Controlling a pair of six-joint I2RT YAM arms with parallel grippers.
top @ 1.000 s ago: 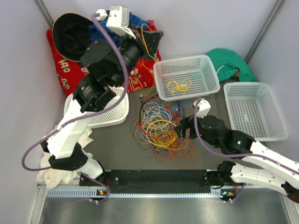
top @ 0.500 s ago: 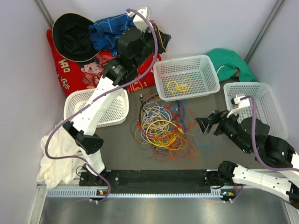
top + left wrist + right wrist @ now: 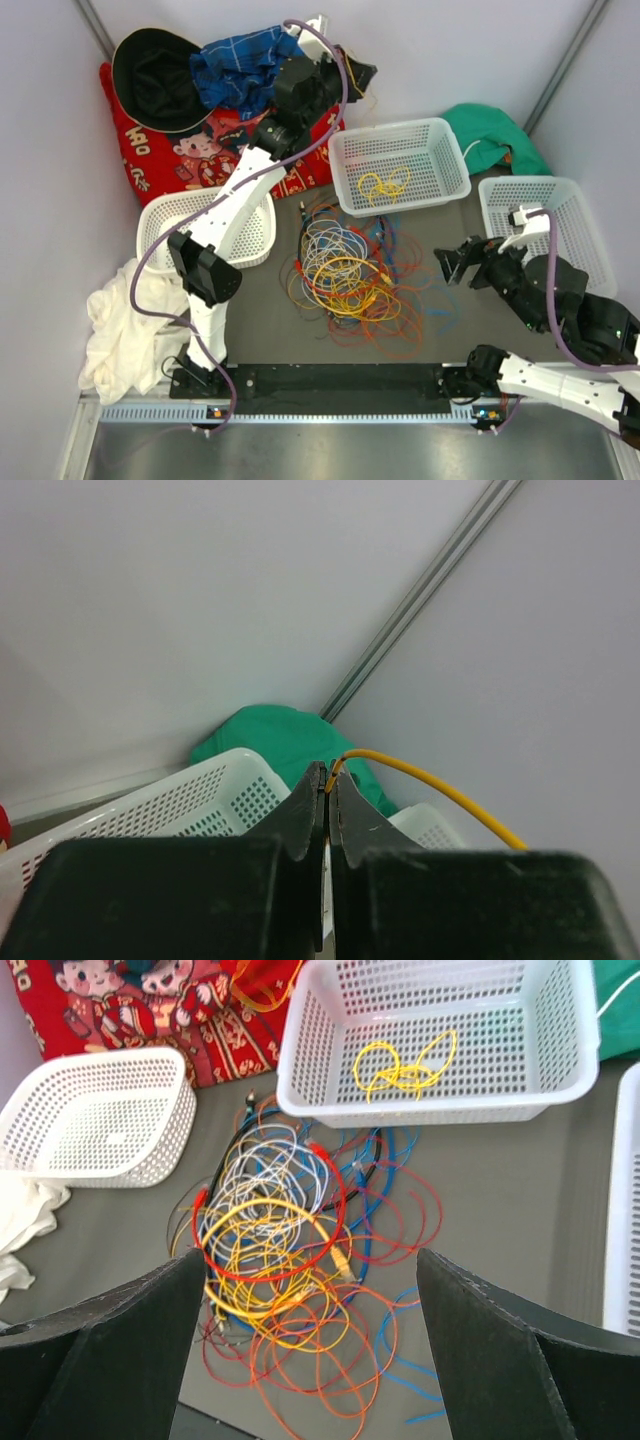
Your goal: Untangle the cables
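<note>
Left wrist: yellow cable (image 3: 430,777) pinched in left jaws; right jaws spread near tangle (image 3: 280,1250).

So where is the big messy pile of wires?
In the top view, the cable pile sits mid-table, just nearer than the middle white basket and right of the left white basket.

Baskets and cloths on a dark table (image 3: 455,215)

White mesh left basket (image 3: 257,243), centre basket (image 3: 345,165) and right basket (image 3: 550,250); black hat (image 3: 155,80) and blue plaid cloth (image 3: 240,65) on red printed cloth (image 3: 150,165); green cloth (image 3: 490,135); white cloth (image 3: 120,330).
</note>
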